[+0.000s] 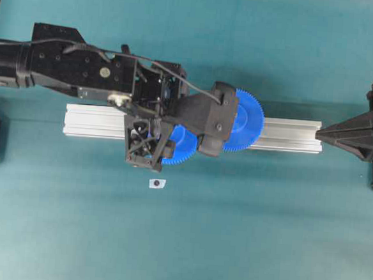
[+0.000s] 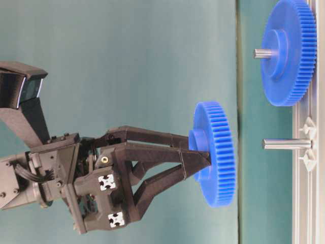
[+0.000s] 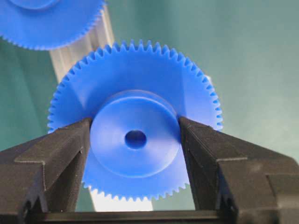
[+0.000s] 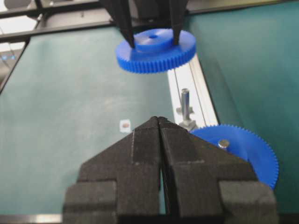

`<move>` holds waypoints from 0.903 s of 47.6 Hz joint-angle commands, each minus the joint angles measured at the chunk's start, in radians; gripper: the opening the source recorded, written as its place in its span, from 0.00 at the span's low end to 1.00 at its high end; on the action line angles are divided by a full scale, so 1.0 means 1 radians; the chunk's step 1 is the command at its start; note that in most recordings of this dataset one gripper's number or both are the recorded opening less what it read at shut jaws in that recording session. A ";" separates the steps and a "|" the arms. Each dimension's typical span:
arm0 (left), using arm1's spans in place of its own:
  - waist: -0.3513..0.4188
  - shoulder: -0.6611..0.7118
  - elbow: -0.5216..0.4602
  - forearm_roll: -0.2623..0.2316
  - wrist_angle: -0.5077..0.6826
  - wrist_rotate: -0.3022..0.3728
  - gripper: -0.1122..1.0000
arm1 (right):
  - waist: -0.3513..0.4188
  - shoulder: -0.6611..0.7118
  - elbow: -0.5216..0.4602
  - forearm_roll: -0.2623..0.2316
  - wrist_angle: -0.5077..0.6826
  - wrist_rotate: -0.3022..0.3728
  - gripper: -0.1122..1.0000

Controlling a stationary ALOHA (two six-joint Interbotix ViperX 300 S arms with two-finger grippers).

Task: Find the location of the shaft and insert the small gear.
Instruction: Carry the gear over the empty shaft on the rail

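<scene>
We hold the small gear [image 3: 135, 140] in the left gripper [image 3: 135, 135], its fingers [image 3: 60, 154] clamped on either side of the raised hub, so the pick-up is done and the insertion is what remains. In the table-level view the small gear sits just ahead of the fingertips, face toward the rail [image 2: 310, 203], with the shaft [image 2: 285, 144] standing out from the rail beyond it; there is a clear gap between gear and shaft tip, and the hub looks slightly offset from the shaft's line, so we judge that alignment and the push onto the pin are both still ahead. The large gear [image 2: 289, 51] is already seated on its own pin further along the rail. The left wrist view gives us the grip and the dark centre hole, but the shaft is hidden behind the gear there. The right wrist view shows what that one cannot: the bare shaft upright on the rail, between the held gear and the large gear. The right gripper [image 4: 160, 122] is pressed closed on nothing, parked well away from the work.
</scene>
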State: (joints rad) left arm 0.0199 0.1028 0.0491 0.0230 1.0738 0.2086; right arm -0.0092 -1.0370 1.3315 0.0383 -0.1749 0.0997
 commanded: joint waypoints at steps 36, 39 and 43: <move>0.044 0.041 -0.031 0.003 -0.052 0.054 0.67 | -0.005 0.006 -0.006 0.002 -0.008 0.011 0.08; 0.044 0.046 -0.031 0.003 -0.052 0.052 0.67 | -0.005 0.006 -0.008 0.003 -0.008 0.011 0.08; 0.044 0.054 -0.031 0.005 -0.052 0.052 0.67 | -0.005 0.006 -0.006 0.003 -0.008 0.011 0.08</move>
State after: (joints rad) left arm 0.0629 0.1718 0.0476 0.0230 1.0278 0.2592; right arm -0.0123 -1.0385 1.3361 0.0399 -0.1764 0.0997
